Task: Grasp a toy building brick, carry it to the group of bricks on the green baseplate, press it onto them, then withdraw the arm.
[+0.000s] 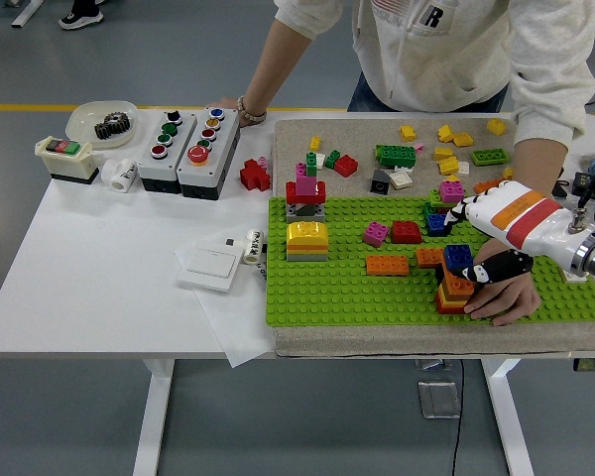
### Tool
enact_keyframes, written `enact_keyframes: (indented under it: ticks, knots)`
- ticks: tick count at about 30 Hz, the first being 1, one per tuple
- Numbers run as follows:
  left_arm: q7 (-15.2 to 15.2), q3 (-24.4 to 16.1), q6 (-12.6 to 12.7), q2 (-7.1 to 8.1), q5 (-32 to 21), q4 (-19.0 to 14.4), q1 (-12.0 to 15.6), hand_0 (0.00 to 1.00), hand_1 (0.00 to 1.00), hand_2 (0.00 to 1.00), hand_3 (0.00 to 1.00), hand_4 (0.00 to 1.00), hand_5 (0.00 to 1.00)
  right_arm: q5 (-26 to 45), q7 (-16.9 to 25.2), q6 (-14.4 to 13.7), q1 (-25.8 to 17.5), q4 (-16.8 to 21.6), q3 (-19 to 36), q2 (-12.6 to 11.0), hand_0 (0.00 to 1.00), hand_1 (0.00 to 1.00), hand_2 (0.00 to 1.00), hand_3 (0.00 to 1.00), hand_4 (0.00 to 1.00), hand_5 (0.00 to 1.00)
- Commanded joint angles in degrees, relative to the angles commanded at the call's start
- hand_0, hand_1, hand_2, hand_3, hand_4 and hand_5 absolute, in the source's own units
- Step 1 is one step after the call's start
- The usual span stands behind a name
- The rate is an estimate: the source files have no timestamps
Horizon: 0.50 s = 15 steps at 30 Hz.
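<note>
Robot hand at a brick stack on the green baseplate (pixel 327 288).

You see the right hand (pixel 488 238) just right of the stack, fingers loosely spread and gripping nothing, the blue brick (pixel 458 258) already seated on top of the orange-and-red stack (pixel 455 290). A person's hand (pixel 506 296) braces the baseplate beside the stack (likely to steady it under pressing). The baseplate lies on a beige mat (pixel 397 337) on the white table (pixel 99 278); grey floor beyond.
</note>
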Motion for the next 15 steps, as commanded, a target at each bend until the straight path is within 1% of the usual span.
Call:
enact_keyframes:
  ticks: [1,3,6,7,12,13,15]
  knots:
    - [0.0,0.0,0.0,-0.01,0.0,0.0,0.0,0.427,0.477,0.521,0.595,0.619,0.760,0.5,-0.1,-0.7,-0.2,0.3,0.1,0.0,0.472,0.560,0.677,0.616,0.864,0.548]
    - [0.0,-0.1,-0.1,0.01,0.2,0.0,0.1,0.427,0.477,0.521,0.595,0.619,0.760,1.7,0.0,-2.1,-1.1,1.2,0.3,0.0,0.472,0.560,0.677,0.616,0.864,0.548]
    - [0.0,-0.2,-0.1,0.00,0.4,0.0,0.2,0.427,0.477,0.521,0.595,0.619,0.760,2.8,0.5,-2.8,-2.3,2.5,0.3,0.0,0.472,0.560,0.677,0.616,0.864,0.548]
    - [0.0,-0.3,-0.2,-0.01,0.4,0.0,0.2,0.427,0.477,0.520,0.595,0.619,0.760,2.9,0.6,-2.9,-2.5,2.7,0.3,0.0,0.526,0.581,0.675,0.626,0.872,0.641]
    - [0.1,-0.5,-0.3,0.01,0.9,0.0,0.3,0.427,0.477,0.520,0.595,0.619,0.760,3.2,1.5,-2.9,-4.3,3.7,0.8,0.1,0.526,0.581,0.675,0.626,0.872,0.641]
    - [0.1,-0.5,-0.3,0.01,1.0,0.0,0.4,0.427,0.478,0.521,0.595,0.619,0.760,3.2,1.6,-2.9,-4.5,3.8,0.8,0.1,0.547,0.580,0.665,0.616,0.864,0.721]
    - [0.1,-0.6,-0.4,0.02,1.2,0.0,0.4,0.427,0.478,0.521,0.595,0.619,0.760,3.0,1.9,-3.0,-5.1,3.7,1.1,0.2,0.547,0.580,0.665,0.616,0.864,0.721]
